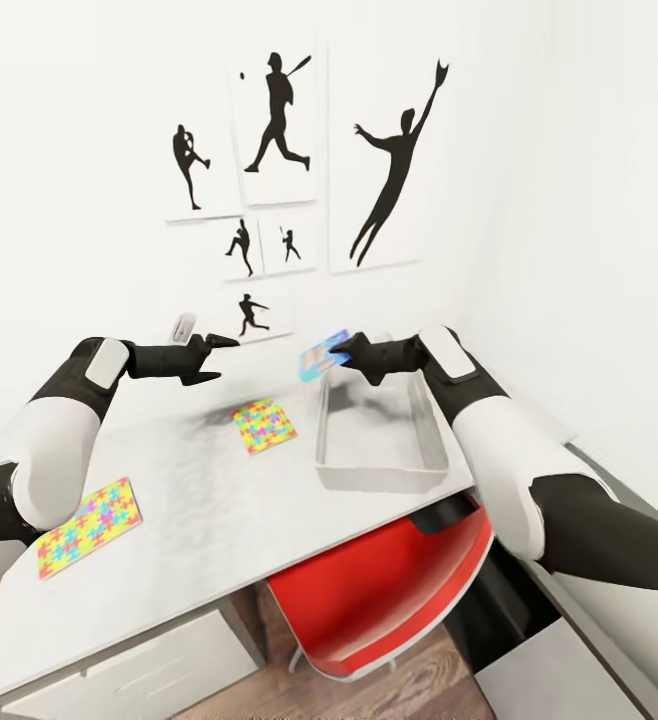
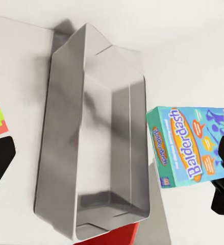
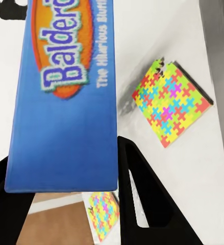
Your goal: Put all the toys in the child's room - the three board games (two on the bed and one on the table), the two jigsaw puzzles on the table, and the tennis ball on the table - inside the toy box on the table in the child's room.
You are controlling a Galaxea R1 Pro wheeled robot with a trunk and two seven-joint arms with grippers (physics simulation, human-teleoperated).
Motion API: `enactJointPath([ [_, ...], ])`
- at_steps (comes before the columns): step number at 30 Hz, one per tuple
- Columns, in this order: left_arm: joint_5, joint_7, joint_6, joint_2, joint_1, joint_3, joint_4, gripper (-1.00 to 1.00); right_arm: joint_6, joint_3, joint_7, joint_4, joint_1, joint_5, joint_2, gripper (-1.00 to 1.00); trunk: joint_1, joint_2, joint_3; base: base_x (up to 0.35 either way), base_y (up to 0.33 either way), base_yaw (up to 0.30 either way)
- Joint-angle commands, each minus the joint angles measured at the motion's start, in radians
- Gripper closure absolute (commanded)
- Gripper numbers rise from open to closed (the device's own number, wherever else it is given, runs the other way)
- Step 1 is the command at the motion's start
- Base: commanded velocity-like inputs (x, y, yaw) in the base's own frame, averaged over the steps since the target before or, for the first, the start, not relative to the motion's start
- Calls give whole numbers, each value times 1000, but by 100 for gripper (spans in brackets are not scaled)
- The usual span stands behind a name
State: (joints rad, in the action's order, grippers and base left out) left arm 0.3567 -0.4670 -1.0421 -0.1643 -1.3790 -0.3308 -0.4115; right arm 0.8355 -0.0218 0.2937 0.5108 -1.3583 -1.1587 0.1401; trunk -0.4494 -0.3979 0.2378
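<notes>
My right gripper (image 1: pixel 341 352) is shut on a blue "Balderdash" board game (image 1: pixel 323 356), held in the air just above the far left corner of the grey toy box (image 1: pixel 380 470). The right wrist view shows the game (image 3: pixel 66 92) clamped between black fingers (image 3: pixel 142 194). The left wrist view has the toy box (image 2: pixel 60 127), nothing in it, with the game (image 2: pixel 191 145) beside it. My left gripper (image 1: pixel 221 360) hovers open over the table (image 1: pixel 199 540), left of the game. Two jigsaw puzzles (image 1: pixel 264 425) (image 1: pixel 89 525) lie flat on the table. The tennis ball and the bed are out of view.
A red chair (image 1: pixel 379 590) is tucked under the table's front edge below the toy box. White drawers (image 1: pixel 139 680) sit under the table at left. White walls with silhouette posters (image 1: pixel 279 130) close in behind and to the right.
</notes>
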Motion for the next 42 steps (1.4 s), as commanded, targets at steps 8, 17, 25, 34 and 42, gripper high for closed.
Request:
enactJointPath([
  [8, -10, -7, -5, 1, -1, -7, 0, -100, -30, 1, 11, -1, -1, -19, -98, 100, -1, -2, 15, 0, 0, 72],
  [17, -10, -7, -5, 2, -1, -6, 0, -100, -31, 2, 10, -4, -33, -20, -124, 100, -1, -2, 30, 0, 0, 72],
  [25, -11, -7, -5, 4, -2, -3, 0, -100, -33, 1, 10, -6, -40, -19, -125, 100, -1, -2, 43, 0, 0, 72],
  [34, -13, -7, -5, 7, 0, -1, 0, -100, -35, 0, 11, -4, -39, -19, -126, 100, -1, -2, 57, 0, 0, 67],
  [42, -13, -7, -4, 9, 0, 1, 0, -100, -36, 0, 10, -4, -35, -18, -124, 100, -1, -2, 58, 0, 0, -83],
])
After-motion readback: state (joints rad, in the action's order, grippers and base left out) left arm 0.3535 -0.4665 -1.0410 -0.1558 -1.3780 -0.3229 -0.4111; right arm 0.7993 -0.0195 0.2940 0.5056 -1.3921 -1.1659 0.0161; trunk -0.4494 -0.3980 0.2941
